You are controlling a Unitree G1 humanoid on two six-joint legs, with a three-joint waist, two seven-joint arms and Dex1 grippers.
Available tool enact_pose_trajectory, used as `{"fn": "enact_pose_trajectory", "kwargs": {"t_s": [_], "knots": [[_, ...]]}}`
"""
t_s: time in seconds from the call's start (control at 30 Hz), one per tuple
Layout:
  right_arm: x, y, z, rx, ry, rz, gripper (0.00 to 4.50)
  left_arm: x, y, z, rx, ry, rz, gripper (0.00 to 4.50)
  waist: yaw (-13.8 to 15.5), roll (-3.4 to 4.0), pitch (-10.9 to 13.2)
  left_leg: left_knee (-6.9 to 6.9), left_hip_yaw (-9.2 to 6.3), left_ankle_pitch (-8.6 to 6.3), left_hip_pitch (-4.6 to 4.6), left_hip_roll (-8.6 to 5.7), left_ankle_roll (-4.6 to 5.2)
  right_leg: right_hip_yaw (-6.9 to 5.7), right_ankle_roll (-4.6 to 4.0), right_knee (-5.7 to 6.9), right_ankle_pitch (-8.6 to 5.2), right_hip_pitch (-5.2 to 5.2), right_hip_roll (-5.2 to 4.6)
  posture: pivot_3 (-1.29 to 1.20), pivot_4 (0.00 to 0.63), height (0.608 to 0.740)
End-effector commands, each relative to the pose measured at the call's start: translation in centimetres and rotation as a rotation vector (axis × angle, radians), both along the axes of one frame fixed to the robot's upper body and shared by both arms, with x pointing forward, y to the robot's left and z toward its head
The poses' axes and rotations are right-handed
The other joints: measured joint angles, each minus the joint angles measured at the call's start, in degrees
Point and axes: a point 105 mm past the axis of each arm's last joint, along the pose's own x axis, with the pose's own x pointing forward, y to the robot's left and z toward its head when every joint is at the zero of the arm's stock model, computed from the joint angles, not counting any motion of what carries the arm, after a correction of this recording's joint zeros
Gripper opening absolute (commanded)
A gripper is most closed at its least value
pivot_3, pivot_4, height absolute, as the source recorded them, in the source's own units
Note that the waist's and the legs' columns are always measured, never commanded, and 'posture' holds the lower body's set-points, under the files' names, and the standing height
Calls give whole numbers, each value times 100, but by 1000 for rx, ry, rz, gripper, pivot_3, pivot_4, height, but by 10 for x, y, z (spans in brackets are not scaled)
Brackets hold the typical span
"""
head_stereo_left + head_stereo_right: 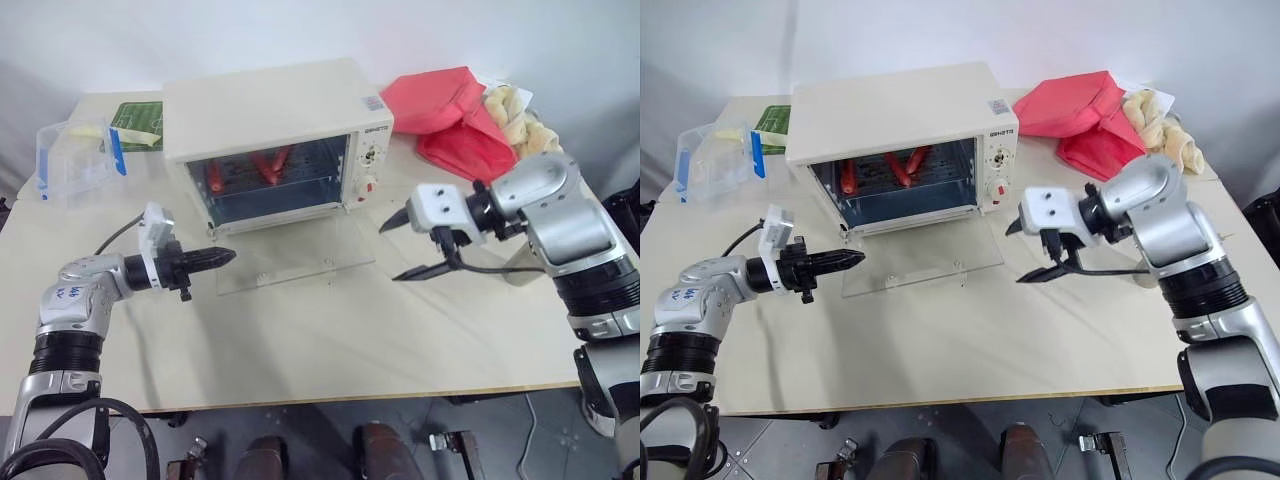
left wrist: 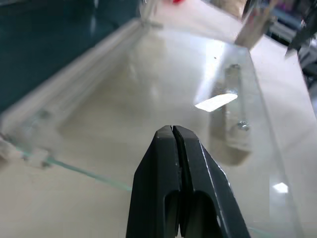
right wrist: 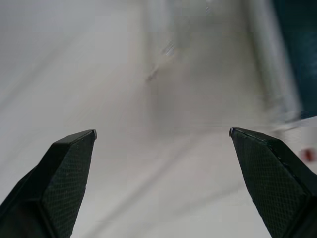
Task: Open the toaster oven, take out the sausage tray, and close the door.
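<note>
Toaster oven (image 1: 275, 115) stands at table's (image 1: 330, 350) far middle, door (image 1: 295, 258) dropped flat toward robot, cavity exposed. Sausage tray (image 1: 262, 172) sits inside on rack, long axis across oven width, beyond both grippers. Right gripper (image 1: 400, 248) splayed wide beside door's right edge, looks likelier for pull-out. Left gripper (image 1: 222, 257) pinched shut, empty, at door's left corner.

Toaster oven (image 1: 272, 110): cream-white casing, red knob marks, blue-tinted interior. Red sausages (image 1: 268, 165) beyond the left gripper (image 1: 222, 257), whose fingers are black. Door (image 1: 295, 262) between both grippers: clear glass. Behind the right gripper (image 1: 392, 248), red cloth (image 1: 450, 120). Table (image 1: 330, 340): pale beige.
</note>
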Motion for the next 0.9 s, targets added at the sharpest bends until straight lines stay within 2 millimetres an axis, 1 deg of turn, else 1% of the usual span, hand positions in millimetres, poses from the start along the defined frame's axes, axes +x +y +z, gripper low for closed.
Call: {"fn": "enact_pose_trajectory", "kwargs": {"t_s": [0.03, 0.1, 0.17, 0.23, 0.33, 0.4, 0.47, 0.5, 0.63, 0.67, 0.73, 0.83, 0.9], "knots": [[-7, 27, 28, 166, -67, 72, 4500, -5, -1, -4, 86, -18, -37, 19, 0, 0, 0, 1, 0, 0, 0, 1, 0, -1, 0, 2, 0, 0, 0, 0, 150, 740], [-7, 42, 33, 225, -94, 86, 4500, -7, -2, -10, 117, -7, -49, 19, 1, 0, 0, 3, -2, 0, 0, 2, 0, -4, 0, 5, 0, 0, 0, 0, 150, 740], [-7, 56, 32, 258, -133, 102, 4500, -7, -2, -16, 145, -6, -54, 19, 13, 0, 0, 6, -2, 0, 0, 1, 0, -4, 0, 8, 0, 0, -2, 0, 150, 740], [-4, 69, 27, 273, -169, 97, 4500, -8, 0, -21, 191, -21, -56, 19, 17, 1, 0, 9, -2, 0, 0, 0, 0, -5, 0, 8, 0, 2, -3, 0, 150, 740], [-2, 94, 20, 331, -223, 87, 4500, -4, 3, -20, 210, -93, -23, 19, 17, 1, -1, 12, -3, 0, 0, -1, 0, -5, 0, 11, 0, 2, -4, 0, 150, 740], [-1, 107, 18, 363, -262, 72, 4500, -4, 3, -15, 187, -137, 4, 19, 10, 2, -1, 15, -4, 0, 1, -1, 0, -6, 0, 12, 0, 1, -5, 0, 150, 740], [6, 125, 11, 373, -379, 39, 4500, -5, 2, 1, 117, -252, 66, 19, -5, 2, -1, 19, -4, 0, 2, 0, -1, -5, 0, 18, 0, 0, -4, 0, 150, 740], [8, 131, 9, 370, -422, 32, 4500, -7, 2, 6, 91, -292, 89, 19, -29, 2, -1, 19, -3, 0, 1, 0, -1, -4, 0, 20, 0, 0, -4, 0, 150, 740], [20, 144, -3, 327, -569, -16, 4500, -13, 2, 28, -39, -435, 201, 19, -11, 0, -1, 19, -4, 0, 0, 1, -1, -3, 0, 24, 0, -5, -5, 0, 150, 740], [25, 152, -7, 307, -618, -41, 4500, -17, 3, 32, -85, -462, 250, 19, -4, -2, -2, 20, -4, 0, 0, 1, -1, -3, 0, 23, 0, -4, -5, 0, 150, 740], [37, 164, -8, 301, -689, -108, 4500, -26, 3, 36, -143, -502, 312, 19, -15, -4, -4, 22, -4, 0, -1, 0, 0, -1, 0, 22, 0, -2, -8, 0, 150, 740], [50, 174, -7, 297, -773, -173, 4500, -35, 3, 38, -179, -535, 377, 19, -37, -4, -4, 22, -4, 0, 0, 1, -1, 0, -1, 22, 0, -5, -5, 0, 150, 740], [56, 180, -8, 264, -811, -193, 4500, -40, 3, 40, -203, -550, 426, 19, -38, -4, -4, 19, -4, 1, 0, 2, -1, 0, -1, 27, 0, -6, -4, 0, 150, 740]]}}
